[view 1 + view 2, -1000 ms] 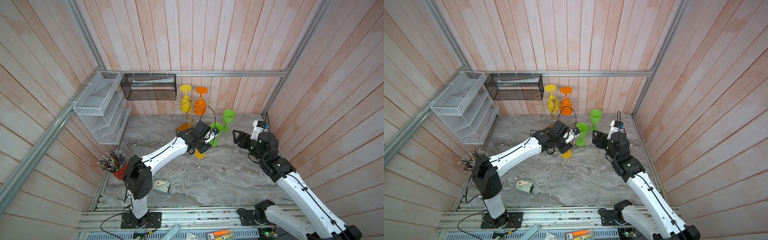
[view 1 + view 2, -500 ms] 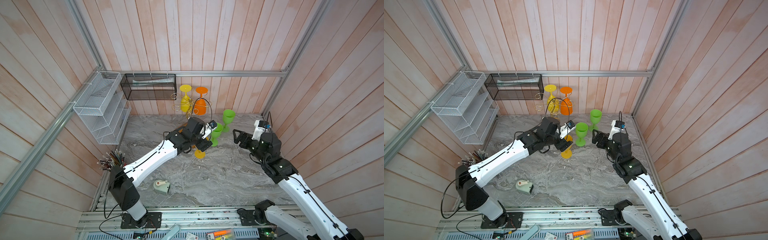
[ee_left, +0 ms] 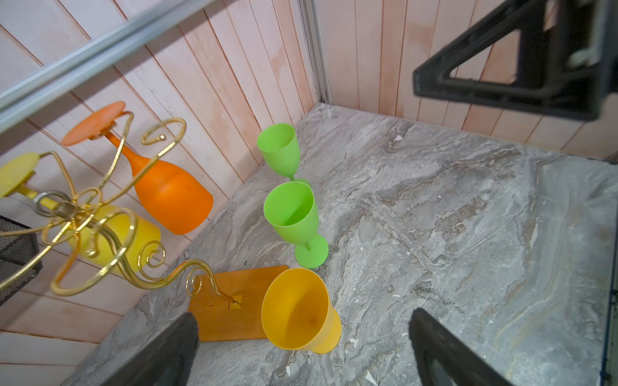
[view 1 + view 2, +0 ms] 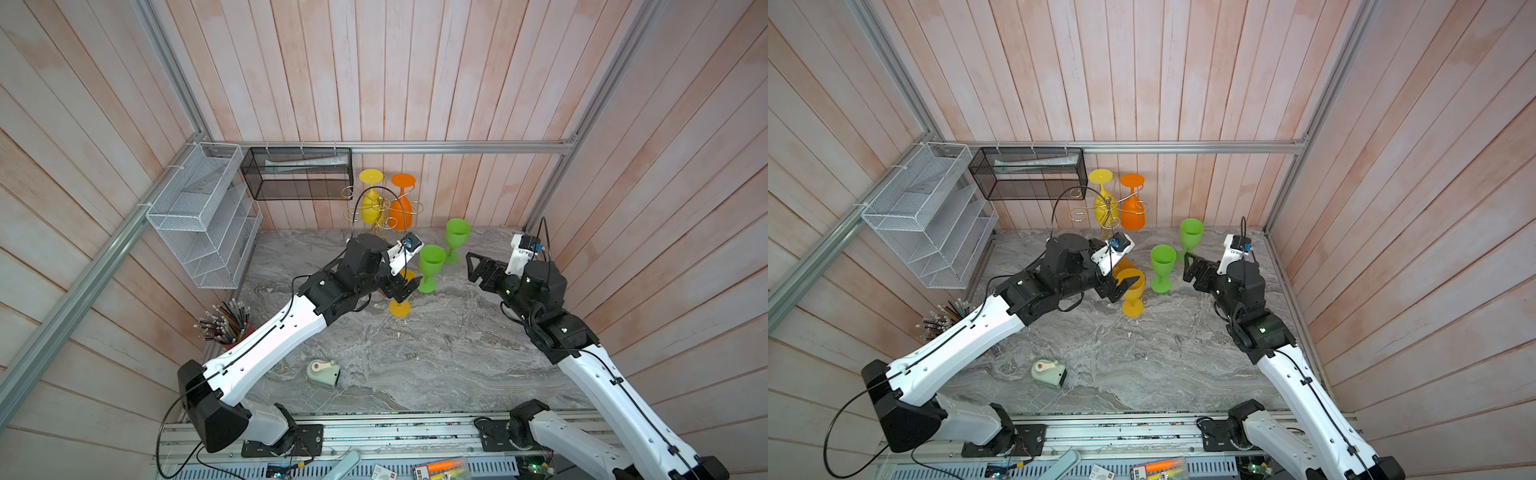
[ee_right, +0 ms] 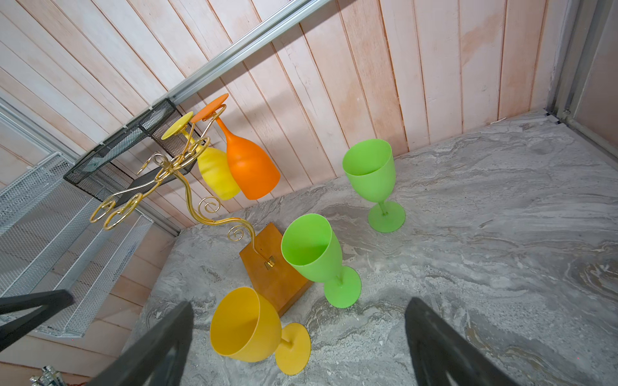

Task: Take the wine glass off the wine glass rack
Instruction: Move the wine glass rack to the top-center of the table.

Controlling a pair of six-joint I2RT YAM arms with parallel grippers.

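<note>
The wine glass rack [image 4: 380,208] stands at the back wall, with a yellow wine glass [image 4: 371,208] and an orange wine glass [image 4: 401,212] hanging bowl-down from its gold arms. Your wrist views show its orange-brown base [image 5: 274,277] flat on the marble table [image 4: 415,353]; in both top views the left arm covers it. Just beside that base, off the rack, an amber wine glass [image 3: 297,310] stands upright. A top view shows only part of it [image 4: 400,308] past the wrist.

On the wall, a black mesh basket [image 4: 299,183] holds a flat pale sheet, next to a white wire shelf [image 4: 199,216]. A red pot [image 4: 232,338] bristles with pens.

The left gripper [image 4: 404,289] hangs over the amber glass with its jaws spread wide to either side, and neither finger touches it. The right gripper [image 4: 473,268] is also spread, with nothing between its jaws. Two green wine glasses [image 4: 430,266] stand between the two grippers.
</note>
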